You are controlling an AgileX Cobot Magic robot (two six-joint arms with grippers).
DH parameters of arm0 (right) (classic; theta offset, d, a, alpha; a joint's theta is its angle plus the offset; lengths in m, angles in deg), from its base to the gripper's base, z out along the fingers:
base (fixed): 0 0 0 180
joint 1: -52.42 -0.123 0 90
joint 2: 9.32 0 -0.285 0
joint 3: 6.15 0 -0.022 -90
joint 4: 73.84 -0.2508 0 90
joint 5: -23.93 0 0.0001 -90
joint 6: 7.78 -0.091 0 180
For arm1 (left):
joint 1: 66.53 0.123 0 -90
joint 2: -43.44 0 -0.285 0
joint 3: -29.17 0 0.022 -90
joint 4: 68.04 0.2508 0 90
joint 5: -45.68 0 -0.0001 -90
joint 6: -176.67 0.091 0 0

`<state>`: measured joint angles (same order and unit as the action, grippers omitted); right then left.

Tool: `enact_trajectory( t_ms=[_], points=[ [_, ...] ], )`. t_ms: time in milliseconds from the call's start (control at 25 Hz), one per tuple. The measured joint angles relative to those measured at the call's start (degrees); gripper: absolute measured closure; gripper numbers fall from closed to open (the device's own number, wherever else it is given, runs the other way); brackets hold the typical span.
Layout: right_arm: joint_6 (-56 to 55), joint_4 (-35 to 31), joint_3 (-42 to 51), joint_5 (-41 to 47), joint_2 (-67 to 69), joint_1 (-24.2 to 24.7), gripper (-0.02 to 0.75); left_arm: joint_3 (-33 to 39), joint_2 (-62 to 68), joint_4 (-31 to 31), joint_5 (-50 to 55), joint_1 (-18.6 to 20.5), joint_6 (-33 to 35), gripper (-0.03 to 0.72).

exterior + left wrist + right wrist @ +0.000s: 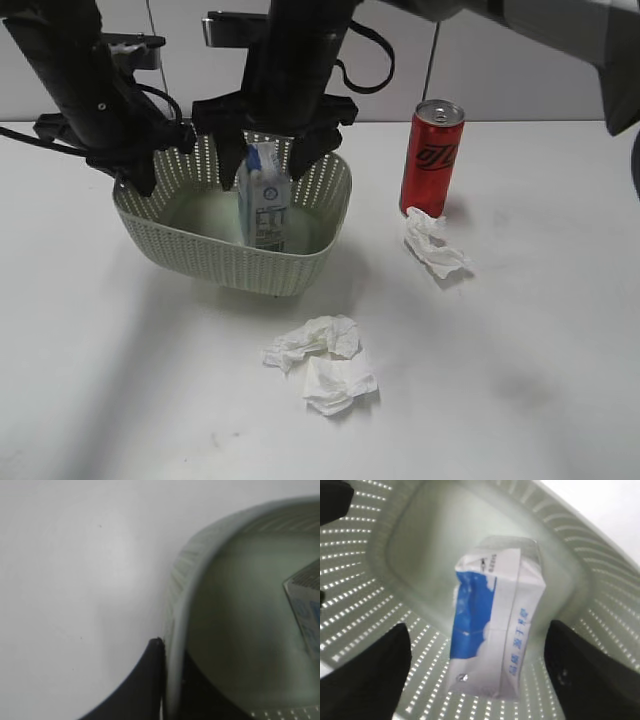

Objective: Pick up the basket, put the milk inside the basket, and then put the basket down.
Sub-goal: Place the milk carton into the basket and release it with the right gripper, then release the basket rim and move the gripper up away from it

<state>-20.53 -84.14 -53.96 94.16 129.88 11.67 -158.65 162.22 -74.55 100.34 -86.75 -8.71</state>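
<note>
The pale green basket [235,262] is at the left centre of the table. The white and blue milk [265,205] stands upright inside it. My left gripper [140,172] is shut on the basket's left rim; in the left wrist view the rim [186,605] passes between the black fingers [170,680], with a corner of the milk [307,607] at the right. My right gripper [268,150] is open just above the milk. In the right wrist view its fingers [480,680] stand apart on either side of the milk [492,625] without touching it, over the basket's wall [375,605].
A tall red soda can [431,158] stands to the right of the basket. One crumpled tissue [435,243] lies in front of the can. Two more tissue wads [325,362] lie in front of the basket. The white table [520,380] stretches forward and right.
</note>
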Motion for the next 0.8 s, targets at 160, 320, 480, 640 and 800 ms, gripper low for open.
enact_trajectory(
  t_ms=[160, 320, 480, 640, 800],
  points=[
    [0.21, 0.00, -0.27, -0.13, -4.06, 0.58, 0.101, 0.00, 0.00, 0.00, 0.39, 0.00, 0.00, 0.688],
    [0.59, -0.43, 0.20, -0.19, -9.00, 2.97, 0.101, 0.00, 0.00, -0.12, 1.48, 0.41, 0.00, 0.688],
    [1.30, -0.18, 6.30, -0.39, -12.77, 7.97, 0.101, 0.00, 0.00, -0.12, 2.87, 1.31, 0.00, 0.688],
    [3.49, 0.29, 15.10, -0.39, -17.26, 14.59, 0.101, 0.00, 0.00, -0.17, 4.58, 2.31, 0.00, 0.688],
    [5.92, 3.76, 21.33, -0.39, -23.47, 23.11, 0.106, 0.00, 0.00, -1.51, 5.20, 3.89, 0.00, 0.688]
  ],
)
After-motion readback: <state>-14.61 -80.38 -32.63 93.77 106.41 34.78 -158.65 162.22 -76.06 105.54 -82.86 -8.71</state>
